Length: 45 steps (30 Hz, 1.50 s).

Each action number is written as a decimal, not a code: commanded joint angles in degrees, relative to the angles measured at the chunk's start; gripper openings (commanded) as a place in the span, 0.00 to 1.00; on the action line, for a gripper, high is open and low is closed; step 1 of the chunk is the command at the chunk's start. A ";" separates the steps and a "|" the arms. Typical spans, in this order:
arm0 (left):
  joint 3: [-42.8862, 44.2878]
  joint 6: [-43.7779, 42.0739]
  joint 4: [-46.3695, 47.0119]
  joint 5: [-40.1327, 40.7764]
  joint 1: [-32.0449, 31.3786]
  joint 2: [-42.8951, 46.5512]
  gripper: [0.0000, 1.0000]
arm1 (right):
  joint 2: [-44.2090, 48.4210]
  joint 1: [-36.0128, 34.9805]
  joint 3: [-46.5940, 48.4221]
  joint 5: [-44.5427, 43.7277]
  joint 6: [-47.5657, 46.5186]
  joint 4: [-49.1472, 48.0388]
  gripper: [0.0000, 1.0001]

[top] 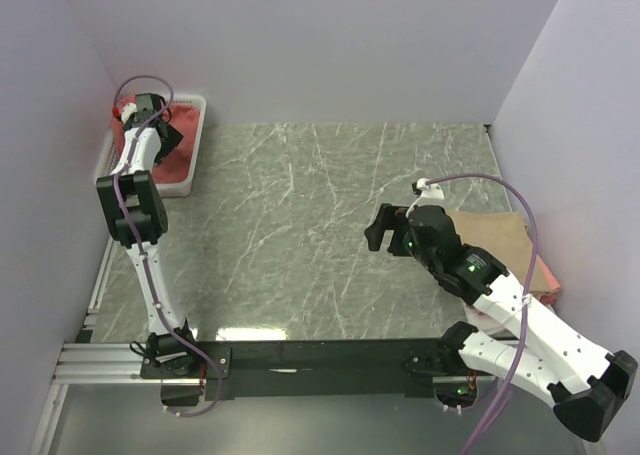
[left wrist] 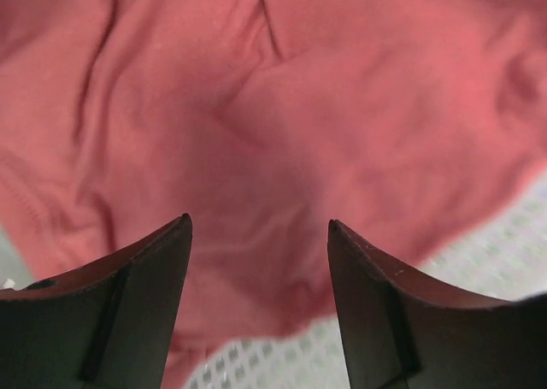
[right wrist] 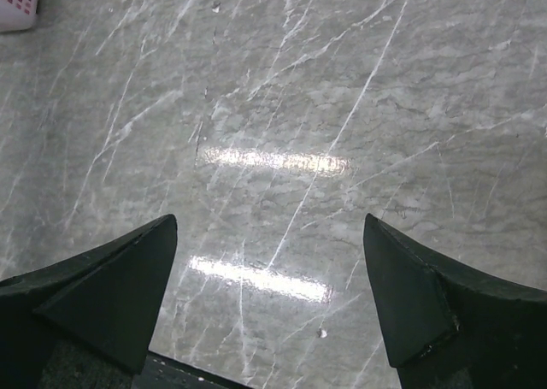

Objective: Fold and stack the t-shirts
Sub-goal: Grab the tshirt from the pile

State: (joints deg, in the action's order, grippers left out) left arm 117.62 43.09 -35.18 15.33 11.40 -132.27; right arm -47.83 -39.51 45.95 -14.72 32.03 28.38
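Fetching the next shirt seems the step in hand: the left gripper (left wrist: pixel 256 226), fingers spread, hangs just above the crumpled salmon-red shirt (left wrist: pixel 282 107) in the white mesh basket (left wrist: pixel 504 261) at far left. Next it should lower and pinch a fold, while the right gripper (right wrist: pixel 269 226), also spread and empty, hovers near the folded tan shirt (top: pixel 492 239)

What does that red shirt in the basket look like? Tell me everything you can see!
The red shirt is soft salmon-red cloth, all crumpled with deep folds and wrinkles, not folded yet. A plain edge shows. It lies bunched inside the white mesh basket at the far left corner of the table. The left gripper is open right over it, with a wrinkly hump of cloth showing between its fingers. I cannot tell if it touches the cloth.
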 commanded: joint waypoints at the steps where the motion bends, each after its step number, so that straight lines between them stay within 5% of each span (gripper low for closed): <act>1: 4.10 -1.08 -0.42 -0.83 0.90 -2.46 0.70 | -0.59 -0.22 1.24 0.31 -0.92 -2.28 0.95; 7: 4.10 -1.43 2.48 -3.02 2.05 -5.01 0.53 | -1.56 -0.31 1.42 0.13 -1.01 -2.98 0.95; 10: 4.54 -1.69 3.62 -5.92 2.40 -5.98 0.27 | -1.82 -0.31 1.59 -0.57 -1.01 -2.89 0.96; 11: 4.89 -1.61 3.80 -6.62 2.49 -6.16 0.08 | -2.00 -0.31 1.59 -0.57 -1.01 -2.81 0.95; 12: 5.16 -1.61 3.80 -7.24 2.58 -5.99 0.00 | -2.00 -0.31 1.68 -0.75 -1.01 -2.81 0.96; 30: 3.32 -5.03 10.83 -15.07 2.14 25.55 0.00 | -4.98 -0.22 2.29 3.73 -3.38 -6.41 0.96; 45: 2.61 -5.47 25.59 -24.82 -2.61 49.64 0.00 | -5.60 -0.22 3.35 4.70 -3.73 -7.64 0.96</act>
State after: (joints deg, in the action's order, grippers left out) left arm 119.68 38.15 -17.47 -6.28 9.19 -86.63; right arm -54.35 -39.51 46.89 -10.09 29.04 23.07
